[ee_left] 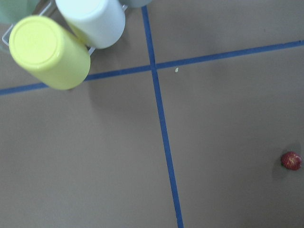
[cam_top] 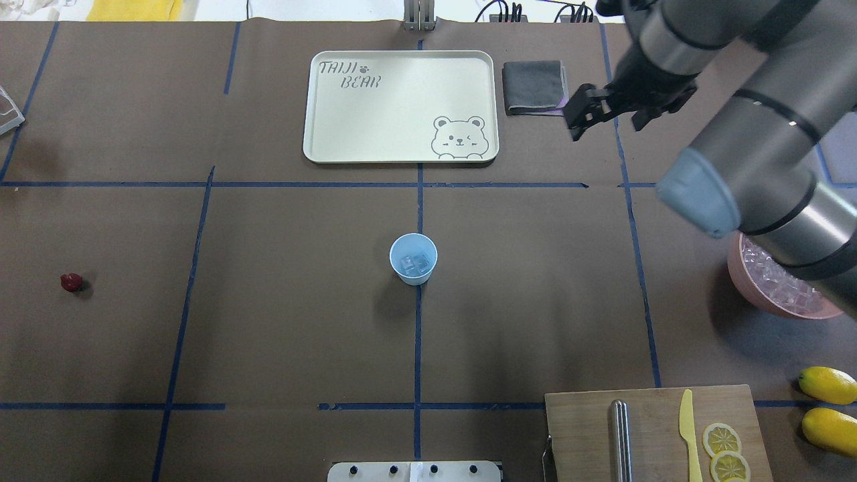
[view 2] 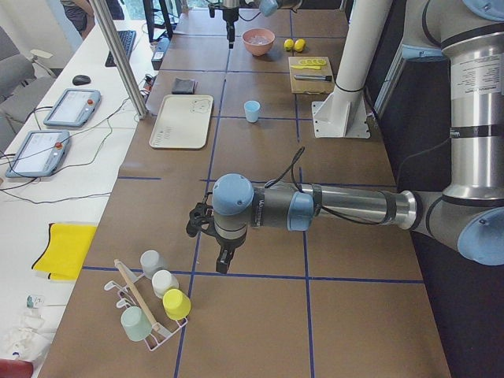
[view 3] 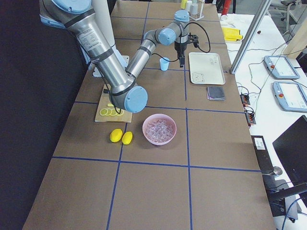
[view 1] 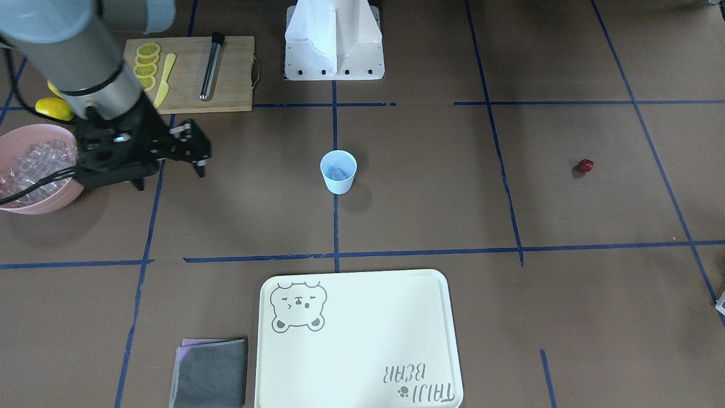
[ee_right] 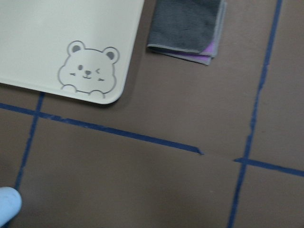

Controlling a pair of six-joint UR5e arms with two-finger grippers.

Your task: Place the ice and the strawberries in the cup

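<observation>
The pale blue cup (cam_top: 413,258) stands upright at the table's centre with two clear ice cubes (cam_top: 414,263) inside. More ice (view 1: 34,164) fills the pink bowl (view 1: 54,201). One dark red strawberry (cam_top: 71,282) lies alone on the mat far from the cup, and also shows in the left wrist view (ee_left: 290,160). My right gripper (view 1: 201,161) hangs high between the bowl and the cup, open and holding nothing. My left gripper (view 2: 223,264) hovers near the cup rack. I cannot tell whether it is open or shut.
A cream bear tray (cam_top: 388,120) and a folded grey cloth (cam_top: 532,86) lie beyond the cup. A cutting board (cam_top: 643,428) carries lemon slices, a yellow knife and a metal rod, with two lemons (cam_top: 827,385) beside it. A rack of upturned cups (view 2: 153,303) stands at the left end.
</observation>
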